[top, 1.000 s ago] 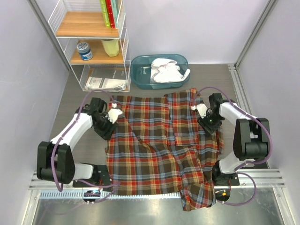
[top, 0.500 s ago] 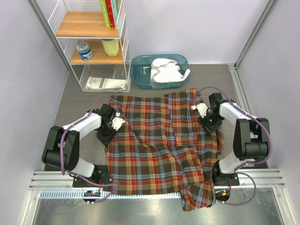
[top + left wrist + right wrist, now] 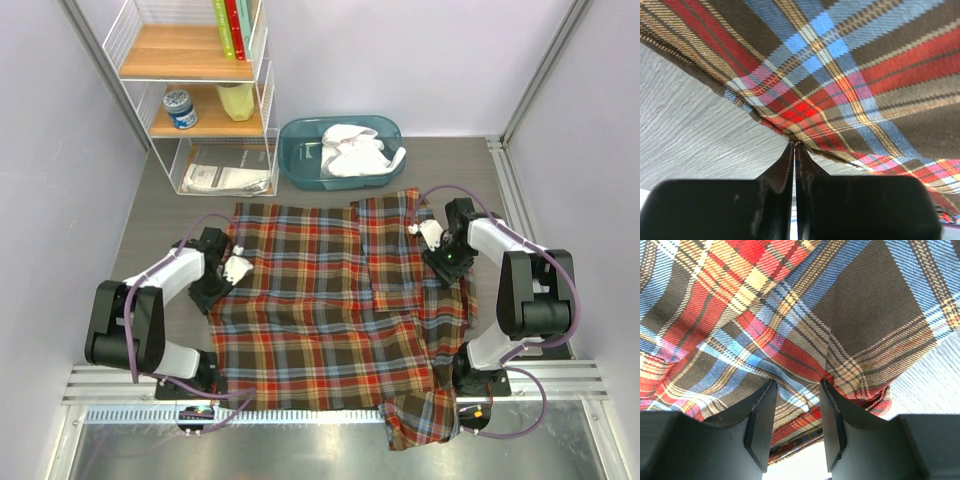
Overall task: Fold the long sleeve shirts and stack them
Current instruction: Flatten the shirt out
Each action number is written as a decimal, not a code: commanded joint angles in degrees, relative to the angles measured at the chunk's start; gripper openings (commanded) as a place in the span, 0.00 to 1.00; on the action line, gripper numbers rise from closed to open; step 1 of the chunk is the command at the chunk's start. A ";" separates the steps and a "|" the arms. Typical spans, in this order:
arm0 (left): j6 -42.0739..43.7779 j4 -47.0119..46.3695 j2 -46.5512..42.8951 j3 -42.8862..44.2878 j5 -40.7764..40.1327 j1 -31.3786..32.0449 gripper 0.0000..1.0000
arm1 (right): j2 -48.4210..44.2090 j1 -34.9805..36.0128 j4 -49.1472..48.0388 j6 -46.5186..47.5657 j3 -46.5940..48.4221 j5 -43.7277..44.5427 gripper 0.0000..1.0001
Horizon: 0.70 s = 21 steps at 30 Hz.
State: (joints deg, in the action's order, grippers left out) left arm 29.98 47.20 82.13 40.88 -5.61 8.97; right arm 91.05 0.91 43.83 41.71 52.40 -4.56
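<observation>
From above, the plaid shirt (image 3: 320, 300) lies spread across the table (image 3: 160, 215) between the two arms, its lower hem draped over the near edge and a narrower panel lying on top of it on the right. A white shirt (image 3: 355, 150) sits crumpled in the teal tub (image 3: 300, 135) behind it. The left gripper (image 3: 232, 270) is at the shirt's left edge and the right gripper (image 3: 432, 245) at its right edge. The flannel looks light and limp. It will sag and crease wherever it is unsupported, so it is best taken at edges, seams or corners, with both sides lifted together to keep it flat. In the left wrist view, the black fingers (image 3: 775, 170) are pressed fully together on a small tuck of the shirt's edge, and taut creases fan out from that point over the grey tabletop. So thin a pinch could slip under a hard pull. In the right wrist view, the fingers (image 3: 760, 420) stand partly apart with a thicker bunch of plaid between them and puckers running to the right-hand pad. This appears to be a grip on folded layers, though the view is too close to be certain.
</observation>
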 commanded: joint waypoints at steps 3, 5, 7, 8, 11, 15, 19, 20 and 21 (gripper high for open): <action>5.71 5.17 -3.46 4.62 1.20 -0.36 0.01 | -3.59 0.85 3.52 0.03 1.74 -3.52 0.45; 5.10 8.25 -4.51 7.88 3.83 -0.36 0.09 | -4.90 0.85 5.29 -0.05 3.40 -4.75 0.46; 3.08 8.96 -4.78 12.01 7.69 0.43 0.19 | -5.96 0.94 7.22 -0.49 4.63 -5.46 0.46; 1.68 8.61 -4.70 12.98 8.67 1.74 0.20 | -6.75 0.94 7.58 -0.75 5.77 -5.81 0.46; -0.79 3.89 -2.60 13.96 8.24 4.29 0.24 | -7.37 0.85 8.63 -1.98 7.80 -7.21 0.46; -3.08 -1.57 2.40 13.00 7.46 4.56 0.23 | -8.95 0.85 10.04 -3.22 10.26 -11.07 0.50; -2.03 -6.06 5.32 9.92 6.13 4.56 0.22 | -9.22 1.11 11.27 -5.15 12.02 -14.95 0.52; -1.68 -6.85 5.85 9.13 3.00 4.56 0.22 | -8.87 1.29 11.62 -6.02 12.20 -15.56 0.52; -1.07 -8.16 6.20 7.47 2.10 4.56 0.21 | -8.61 1.64 12.06 -6.64 12.20 -16.18 0.52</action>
State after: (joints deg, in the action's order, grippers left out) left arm 28.51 44.49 87.05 52.01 0.47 13.61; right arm 83.48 1.56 53.06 38.41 62.11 -15.53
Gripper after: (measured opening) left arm 0.222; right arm 0.521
